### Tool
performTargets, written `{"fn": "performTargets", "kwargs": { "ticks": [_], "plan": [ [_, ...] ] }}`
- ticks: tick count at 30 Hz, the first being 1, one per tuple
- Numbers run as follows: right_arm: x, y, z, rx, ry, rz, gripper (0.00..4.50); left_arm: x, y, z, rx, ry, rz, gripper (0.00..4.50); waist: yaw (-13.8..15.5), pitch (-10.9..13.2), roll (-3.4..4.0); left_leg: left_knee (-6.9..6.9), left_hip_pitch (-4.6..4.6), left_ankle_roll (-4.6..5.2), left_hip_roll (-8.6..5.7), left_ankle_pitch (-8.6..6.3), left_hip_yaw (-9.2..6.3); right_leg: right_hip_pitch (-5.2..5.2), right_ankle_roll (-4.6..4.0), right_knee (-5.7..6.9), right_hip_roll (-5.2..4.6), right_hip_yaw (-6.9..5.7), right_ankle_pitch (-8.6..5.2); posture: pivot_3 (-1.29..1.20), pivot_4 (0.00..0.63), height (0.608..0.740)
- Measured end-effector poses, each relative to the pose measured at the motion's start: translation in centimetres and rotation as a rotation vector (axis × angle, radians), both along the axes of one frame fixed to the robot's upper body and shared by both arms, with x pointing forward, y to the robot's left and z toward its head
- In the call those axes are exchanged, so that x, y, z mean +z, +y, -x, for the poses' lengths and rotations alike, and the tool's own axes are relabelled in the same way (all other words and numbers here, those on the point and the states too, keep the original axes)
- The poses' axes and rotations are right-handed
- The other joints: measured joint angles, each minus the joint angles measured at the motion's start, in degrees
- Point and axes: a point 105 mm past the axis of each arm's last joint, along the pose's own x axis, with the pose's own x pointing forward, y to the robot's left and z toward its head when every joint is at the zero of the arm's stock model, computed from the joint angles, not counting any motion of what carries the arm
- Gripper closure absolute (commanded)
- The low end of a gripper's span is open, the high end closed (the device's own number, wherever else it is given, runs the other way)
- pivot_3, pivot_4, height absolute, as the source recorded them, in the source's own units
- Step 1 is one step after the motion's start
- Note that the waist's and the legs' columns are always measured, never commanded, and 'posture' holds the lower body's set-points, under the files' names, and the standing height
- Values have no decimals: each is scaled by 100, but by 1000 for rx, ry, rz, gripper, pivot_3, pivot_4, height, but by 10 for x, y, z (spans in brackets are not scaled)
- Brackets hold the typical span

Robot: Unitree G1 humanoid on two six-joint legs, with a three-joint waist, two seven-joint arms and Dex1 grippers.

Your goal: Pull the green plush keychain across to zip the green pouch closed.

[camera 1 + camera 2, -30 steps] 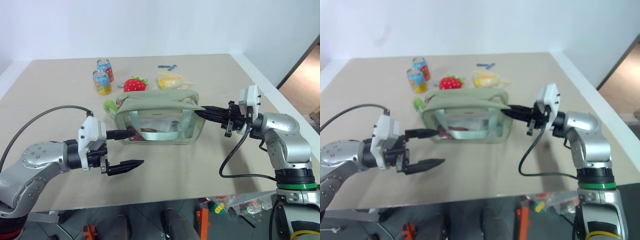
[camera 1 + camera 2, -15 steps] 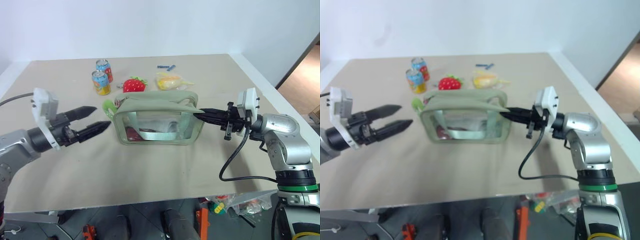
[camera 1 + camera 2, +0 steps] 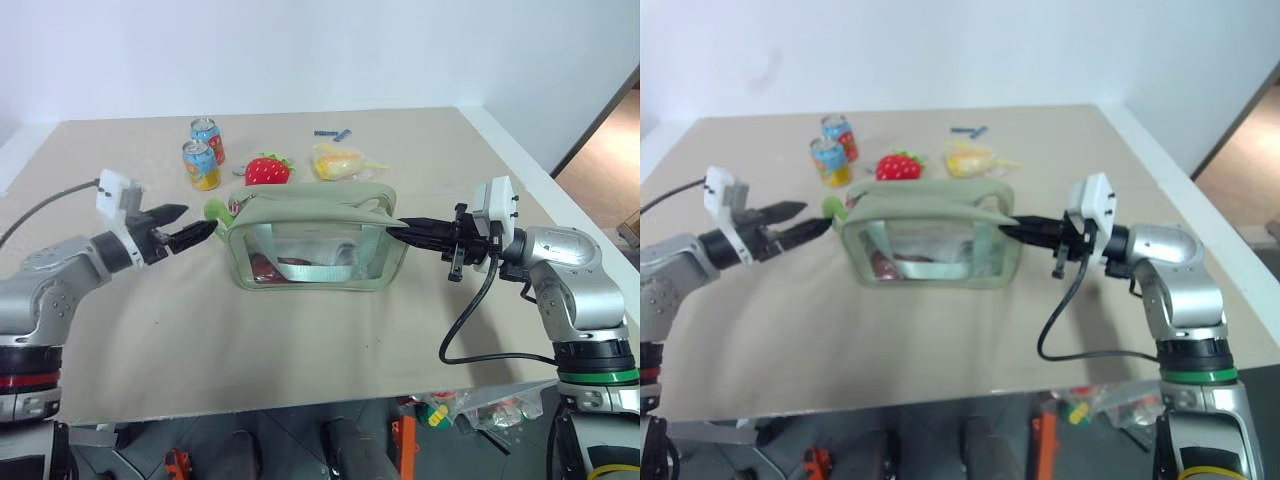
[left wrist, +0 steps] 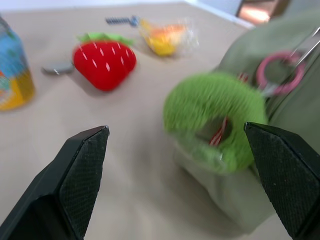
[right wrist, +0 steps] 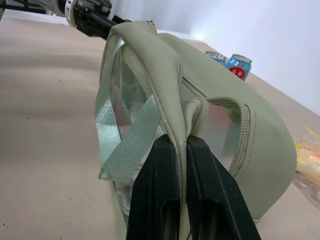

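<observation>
Left eye view, left to right:
Left gripper: fingers spread wide, nothing between them, tips just short of the keychain.
Green plush keychain: just ahead of the left fingers, hanging at the pouch's left end; in the left wrist view the lime ring sits in the gap ahead of the two spread fingers, a pink ring joining it to the pouch.
Soda cans, strawberry plush, yellow packet: beyond the fingers on the tabletop, apart from the work.
Green pouch: standing between the two grippers, clear window facing the camera.
Right gripper: fingers pressed together on the pouch's right end; the right wrist view shows them pinching a fold of fabric beside the zipper's end.
Step in hand: approach to the keychain, with the pouch anchored from the right.
Next move: likely ease the left fingers on around the plush, close, then draw it along the zipper toward the right fingers while those hold firm.
</observation>
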Motion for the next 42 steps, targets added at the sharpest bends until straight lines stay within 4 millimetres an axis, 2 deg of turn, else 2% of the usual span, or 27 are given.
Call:
{"fn": "performTargets", "kwargs": {
  "ticks": [7, 8, 10, 12, 14, 16, 17, 21, 24, 27, 29, 35, 37, 42],
  "plan": [
    [1, 0, 0, -3, -7, 7, 4471, 3, -7, -16, -50, -41, 12, 0, 8, 0, -1, 6, -1, 0, -2, 0, 0, 2, 2, 0, -1, 1, 2, 0, 150, 740],
    [1, 1, 1, -2, -9, 9, 4500, 2, -9, -18, -64, -43, 14, 412, 6, 0, -1, 6, -1, 0, -2, 0, 0, 2, 8, 0, -1, 1, 6, 0, 150, 740],
    [1, 1, 1, -1, -10, 10, 4500, 0, -10, -19, -72, -41, 14, 733, 3, 0, -1, 6, -1, 0, -1, 0, 0, 1, 9, 0, 0, 1, 7, 0, 150, 740],
    [1, 1, 1, -2, -11, 12, 4500, 0, -11, -21, -89, -43, 14, 1359, 7, 0, -1, 5, -2, 0, -1, 0, -1, 1, 10, 2, 0, 0, 7, 0, 150, 740],
    [1, 1, 1, -3, -11, 13, 4500, -1, -14, -22, -104, -42, 19, 2031, 6, 0, -1, 5, -1, 0, -2, 0, -1, 1, 11, 2, -1, 1, 7, 0, 150, 740],
    [1, 0, 1, -3, -10, 13, 4500, -3, -15, -23, -113, -41, 21, 2903, 5, 0, -1, 5, -2, 0, -1, 0, -1, 1, 11, 1, -1, 1, 8, 0, 150, 740],
    [1, 0, 1, -3, -10, 13, 4500, -3, -15, -23, -113, -39, 20, 3121, 5, 0, -1, 5, -2, 0, -1, 0, -1, 1, 11, 2, 0, 1, 8, 0, 150, 740],
    [1, 0, 1, -3, -10, 16, 4500, -3, -17, -22, -131, -43, 22, 4478, 6, 0, -1, 6, -2, 0, -1, 0, -1, 2, 12, 3, -1, 1, 8, 0, 150, 740],
    [1, 0, 1, -4, -11, 19, 4500, 3, -23, -19, -154, -56, 18, 4478, 6, 0, -1, 7, -4, 0, -1, 0, -1, 1, 13, 2, -1, 1, 8, 0, 150, 740],
    [1, -1, 1, -4, -11, 25, 4500, 19, -31, -12, -191, -79, 26, 4478, 6, 0, -1, 7, -7, 0, -1, 0, -2, -2, 14, 2, -1, 1, 9, 0, 150, 740],
    [1, -2, 2, -4, -11, 32, 4500, 35, -39, -6, -222, -104, 25, 4478, 7, 0, -1, 7, -9, 0, -1, 0, -5, -2, 14, 2, -1, 0, 9, 0, 150, 740],
    [0, -2, 3, 6, -7, 41, 4500, 101, -66, 13, -315, -252, 40, 4478, 7, 0, -2, 8, -4, 0, -3, 0, -5, 2, 17, 3, -1, 1, 9, 0, 150, 740],
    [-1, -1, 3, 8, -4, 48, 4500, 108, -72, 15, -327, -265, 39, 4478, 5, 0, -1, 8, -1, 0, -3, 0, -5, 2, 16, 5, 0, 1, 10, 0, 150, 740],
    [-3, -1, 2, 8, -3, 58, 4500, 103, -92, 14, -371, -249, 8, 4478, 10, 0, -2, 13, -3, -1, -4, 1, -4, 2, 17, 7, 0, 4, 10, 0, 150, 740]
  ]
}}
